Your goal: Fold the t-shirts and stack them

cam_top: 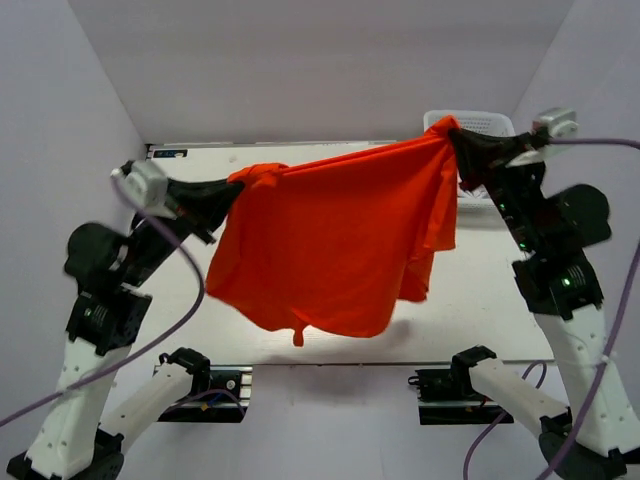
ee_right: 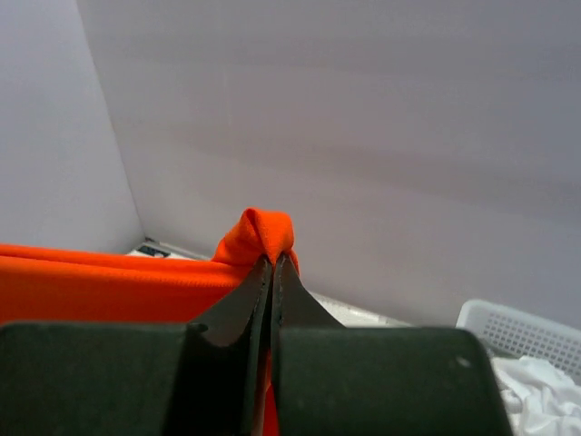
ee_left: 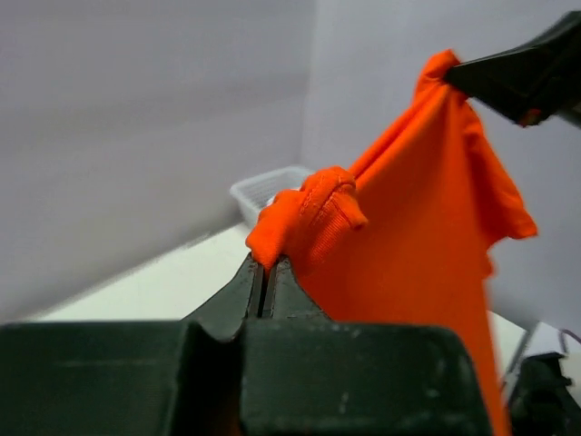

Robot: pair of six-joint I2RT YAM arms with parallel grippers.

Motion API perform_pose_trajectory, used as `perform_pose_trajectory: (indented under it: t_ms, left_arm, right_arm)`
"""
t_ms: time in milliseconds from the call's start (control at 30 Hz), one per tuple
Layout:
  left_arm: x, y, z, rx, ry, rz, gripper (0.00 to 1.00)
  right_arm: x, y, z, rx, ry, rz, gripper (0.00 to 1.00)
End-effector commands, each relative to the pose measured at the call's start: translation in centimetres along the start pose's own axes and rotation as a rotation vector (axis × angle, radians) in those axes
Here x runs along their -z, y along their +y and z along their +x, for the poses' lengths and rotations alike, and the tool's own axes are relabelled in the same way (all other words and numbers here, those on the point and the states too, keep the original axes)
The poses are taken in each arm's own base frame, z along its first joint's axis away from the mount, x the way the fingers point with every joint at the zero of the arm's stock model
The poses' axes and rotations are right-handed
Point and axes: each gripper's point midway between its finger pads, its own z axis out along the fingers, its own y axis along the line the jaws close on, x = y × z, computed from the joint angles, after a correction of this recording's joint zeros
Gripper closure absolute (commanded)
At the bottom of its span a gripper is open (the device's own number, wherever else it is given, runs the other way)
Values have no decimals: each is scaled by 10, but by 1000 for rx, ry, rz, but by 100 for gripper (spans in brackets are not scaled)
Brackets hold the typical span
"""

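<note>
Top view: I look from high behind arm bases, down and forward across table (cam_top: 480,300) to back wall; widest and farthest of three.
Left wrist cam: sits just behind left gripper (ee_left: 268,265), very near, faces along own fingers toward far corner; I catch right gripper (ee_left: 453,68) at upper right.
Right wrist cam: same close seat behind own fingers, faces wall corner, mostly wall in frame.
Shared by all three: orange t-shirt (cam_top: 330,240), white basket (cam_top: 480,122). Each wrist view sees opposite end of same cloth.
</note>
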Motion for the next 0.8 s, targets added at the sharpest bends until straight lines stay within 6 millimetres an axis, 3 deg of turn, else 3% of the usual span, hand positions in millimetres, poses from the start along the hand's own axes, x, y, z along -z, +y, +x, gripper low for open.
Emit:
perform_pose_trajectory:
  t_ms: [0,33,67,100,133,167,200,233,267,300,333,367,400,433,467,567,633,667,733,767]
  left_arm:
    - [-39,64,78,75,204,-223,100]
    - [-45,80,97,92,249,-289,100]
    - [-46,106,120,89,298,-409,100]
    - [-55,128,158,116,382,-489,100]
    - [-52,150,183,107,435,-582,100]
    - [-49,166,210,104,497,-641,100]
    - [-48,179,233,117,549,-683,100]
    - [-45,202,282,123,655,-743,96]
    - [-47,215,301,137,685,-777,85]
    - [-54,225,311,156,712,-799,59]
    - [-49,242,324,170,739,-864,43]
    - [-51,254,351,187,810,-890,18]
    - [-52,261,358,191,830,-903,6]
    - [-54,264,364,203,847,-911,0]
    - [-50,270,366,208,869,-928,0]
    - [-50,276,358,203,841,-944,0]
    - [-50,273,347,198,803,-938,0]
    - [-47,271,345,198,801,-937,0]
    - [-41,265,349,208,811,-922,0]
    - [-42,255,353,225,818,-899,0]
  right_arm:
    - [-38,-16,42,-2,61,45,100]
    - [-45,-19,53,-6,82,53,100]
    - [-67,-27,92,-14,157,67,100]
    - [-75,-37,109,-7,186,113,100]
    - [-87,-44,142,-9,252,129,100]
    - [-100,-53,179,-11,323,152,100]
    - [-105,-56,199,-9,365,154,100]
    - [-116,-61,232,-16,425,162,100]
    - [-123,-68,278,-27,513,168,100]
    - [-127,-65,296,-28,549,136,100]
    - [-142,-69,318,-34,583,137,92]
    - [-140,-77,364,-43,682,146,83]
    - [-131,-80,388,-65,772,168,43]
    - [-159,-84,380,-73,746,188,25]
    - [-157,-87,406,-92,807,207,10]
    - [-151,-74,420,-125,858,172,10]
    - [-153,-63,408,-144,815,114,10]
    - [-137,-59,414,-152,839,114,10]
    - [-130,-54,403,-159,824,117,10]
    - [-110,-52,411,-166,861,125,10]
